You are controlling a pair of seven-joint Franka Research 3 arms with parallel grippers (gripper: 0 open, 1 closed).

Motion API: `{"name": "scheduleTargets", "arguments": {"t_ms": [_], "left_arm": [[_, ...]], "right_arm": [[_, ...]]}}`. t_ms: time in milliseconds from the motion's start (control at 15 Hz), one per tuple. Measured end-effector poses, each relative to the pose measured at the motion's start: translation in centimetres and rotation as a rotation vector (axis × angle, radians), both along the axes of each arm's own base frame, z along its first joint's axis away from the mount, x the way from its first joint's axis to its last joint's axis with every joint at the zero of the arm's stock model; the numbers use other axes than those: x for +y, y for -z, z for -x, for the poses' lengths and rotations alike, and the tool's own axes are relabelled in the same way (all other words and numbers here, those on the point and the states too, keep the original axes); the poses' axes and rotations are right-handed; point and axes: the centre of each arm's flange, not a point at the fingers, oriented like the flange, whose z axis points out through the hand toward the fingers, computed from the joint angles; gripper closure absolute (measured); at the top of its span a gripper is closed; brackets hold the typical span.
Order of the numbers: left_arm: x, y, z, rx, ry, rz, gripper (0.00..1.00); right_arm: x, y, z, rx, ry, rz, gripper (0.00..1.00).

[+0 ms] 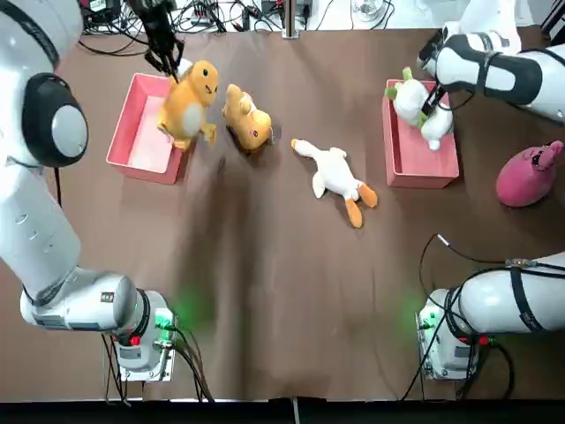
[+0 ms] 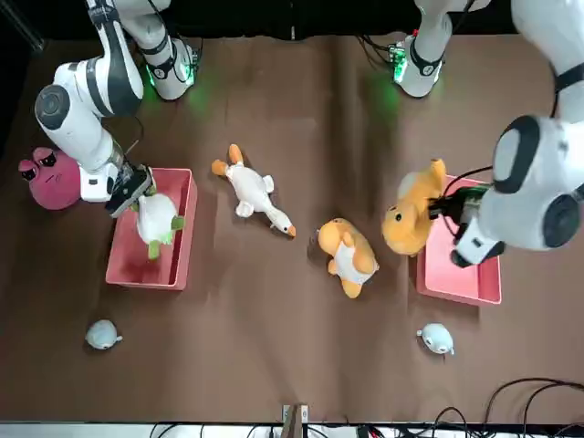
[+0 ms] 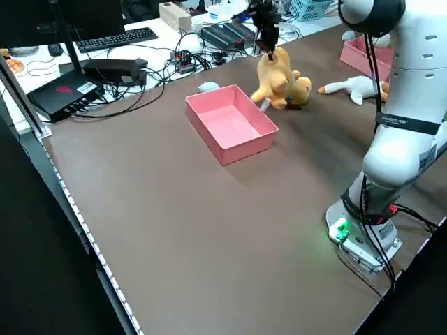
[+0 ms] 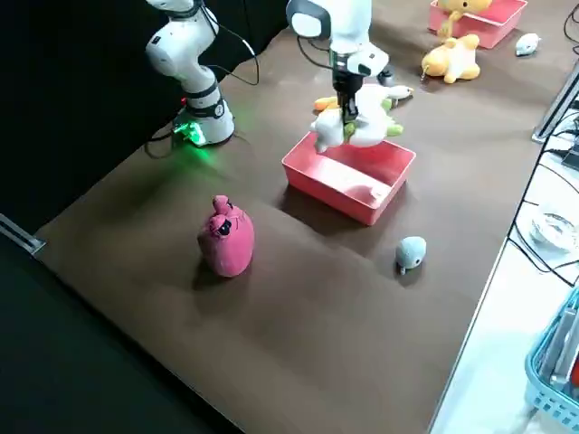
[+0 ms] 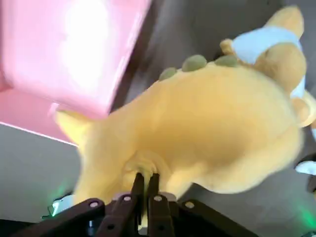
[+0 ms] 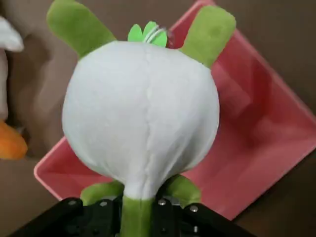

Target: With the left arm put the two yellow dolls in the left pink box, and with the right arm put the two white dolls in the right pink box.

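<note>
My left gripper [image 5: 144, 180] is shut on a yellow doll [image 1: 189, 102], which hangs over the right rim of the left pink box [image 1: 134, 141]. The other yellow doll [image 1: 248, 120], with a pale belly, lies on the table just right of it. Over the right pink box [image 1: 422, 166], my right gripper [image 1: 432, 103] is shut on a white doll with green ears [image 6: 140, 123] and holds it above the box floor. A white goose doll [image 1: 335, 175] with orange feet lies on the table between the boxes.
A pink plush [image 1: 528, 173] sits right of the right box. Two small grey-blue toys [image 2: 102, 335] [image 2: 436, 338] lie near the far edge of the table. Cables, a keyboard and other equipment crowd the far side beyond the table.
</note>
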Motion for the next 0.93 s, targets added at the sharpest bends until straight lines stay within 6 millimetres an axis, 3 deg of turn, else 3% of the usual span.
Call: {"name": "scheduleTargets", "arguments": {"t_ms": [200,333,533,733,867,933], "left_arm": [[4.4,-3.4,0.0,-0.059,-0.056,-0.008,0.94],[7.5,-5.4,0.3,-0.106,-0.048,-0.112,0.94],[9.3,-6.3,0.5,-0.136,-0.023,-0.242,0.94],[10.6,-3.6,-0.2,-0.106,-0.038,-0.281,0.94],[11.5,-0.1,-1.0,-0.061,-0.107,-0.305,0.94],[12.1,1.7,-1.3,-0.037,-0.140,-0.316,0.94]], "right_arm": [[-1.3,1.8,1.1,0.031,0.023,0.003,0.88],[-1.7,2.3,1.3,0.028,0.030,0.002,0.89],[-1.7,3.0,1.6,0.019,0.029,0.002,0.89],[-1.6,3.9,1.7,0.022,0.027,0.003,0.89],[-1.6,4.5,1.7,0.028,0.027,0.004,0.88],[-1.6,4.7,1.7,0.032,0.027,0.004,0.82]]}}
